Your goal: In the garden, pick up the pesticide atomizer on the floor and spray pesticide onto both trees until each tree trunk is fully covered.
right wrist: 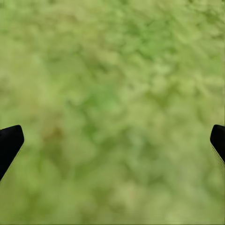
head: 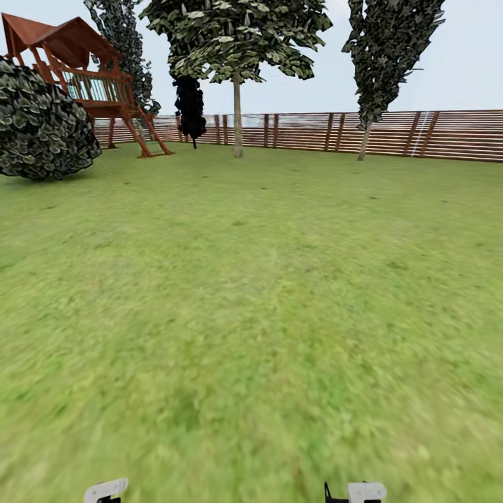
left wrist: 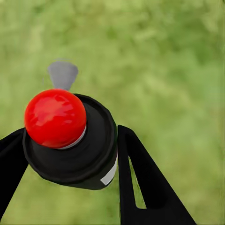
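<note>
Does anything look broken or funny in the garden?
Nothing looks broken. One tree by the fence leans a bit. The left gripper holds the atomizer over plain grass.

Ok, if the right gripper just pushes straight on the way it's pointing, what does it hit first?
Grass. The right gripper is open, its fingers spread wide at the frame edges, and between them lies nothing but blurred lawn. How far off the ground is, I can't tell.

Both grippers had flat, matte-black tapering fingers (left wrist: 140, 183); white arm housings (head: 106, 490) showed above the grass (head: 251, 314).
</note>
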You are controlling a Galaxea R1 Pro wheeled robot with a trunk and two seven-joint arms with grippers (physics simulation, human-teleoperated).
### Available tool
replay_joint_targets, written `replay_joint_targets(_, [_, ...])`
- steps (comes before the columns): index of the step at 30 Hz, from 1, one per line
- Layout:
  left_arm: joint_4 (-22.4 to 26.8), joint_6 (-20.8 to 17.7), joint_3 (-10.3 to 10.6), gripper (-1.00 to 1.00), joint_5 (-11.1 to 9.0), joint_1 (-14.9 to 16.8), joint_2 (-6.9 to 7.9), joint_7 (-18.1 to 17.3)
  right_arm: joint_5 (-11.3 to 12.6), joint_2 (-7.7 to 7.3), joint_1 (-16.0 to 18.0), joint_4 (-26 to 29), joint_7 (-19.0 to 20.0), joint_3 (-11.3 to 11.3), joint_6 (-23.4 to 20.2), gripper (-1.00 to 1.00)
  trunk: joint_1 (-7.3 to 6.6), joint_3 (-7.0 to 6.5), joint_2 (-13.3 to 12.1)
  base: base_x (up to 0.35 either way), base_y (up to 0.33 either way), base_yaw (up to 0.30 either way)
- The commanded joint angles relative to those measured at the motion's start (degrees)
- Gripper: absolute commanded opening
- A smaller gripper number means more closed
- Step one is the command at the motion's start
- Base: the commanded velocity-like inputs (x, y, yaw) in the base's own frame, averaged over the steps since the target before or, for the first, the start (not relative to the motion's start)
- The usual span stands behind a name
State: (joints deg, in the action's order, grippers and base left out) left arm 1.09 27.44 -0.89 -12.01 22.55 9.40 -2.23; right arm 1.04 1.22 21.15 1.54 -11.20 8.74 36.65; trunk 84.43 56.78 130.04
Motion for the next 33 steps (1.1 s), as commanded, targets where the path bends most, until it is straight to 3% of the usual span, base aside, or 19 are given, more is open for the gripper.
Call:
replay_joint_targets(1, [-0.1, 0.2, -0.1, -1.0, -0.3, 0.0, 0.0, -0.2, 0.1, 0.01, 0.0, 0.0, -0.5, 0.5, 0.1, 1.0, 0.03, 0.05, 0.0, 0.337, 0.0, 0.0])
replay_joint_targets(33, [0.0, 0.2, -0.1, -1.0, -0.3, 0.0, 0.0, -0.2, 0.1, 0.01, 0.0, 0.0, -0.5, 0.5, 0.1, 1.0, 0.03, 0.05, 0.0, 0.337, 0.0, 0.0])
